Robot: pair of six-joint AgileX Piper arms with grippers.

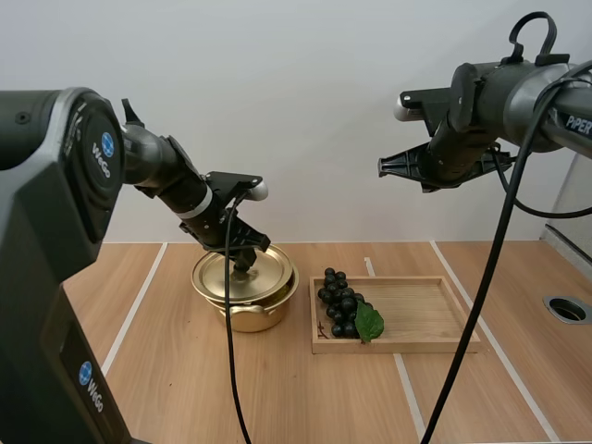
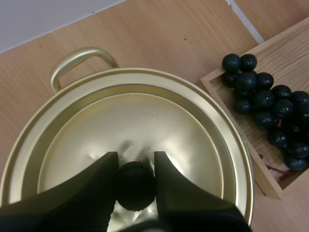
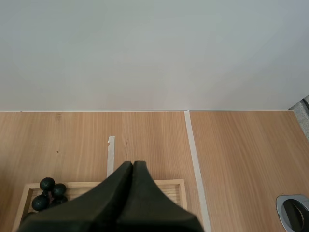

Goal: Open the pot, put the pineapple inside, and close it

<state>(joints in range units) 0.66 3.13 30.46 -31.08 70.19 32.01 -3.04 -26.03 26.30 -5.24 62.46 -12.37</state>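
Pinching the half-hidden lid knob, left hand, right hand pressed together, grapes partly cropped.

Left pincer rests on the lid; grapes lie in tray.

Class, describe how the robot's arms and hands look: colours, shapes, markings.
Both arms are dark grey, rounded. The left arm bears round blue WeGo badges and a white wrist band; the right arm reads PIPER. The left hand and right hand each have two black tapered fingers.
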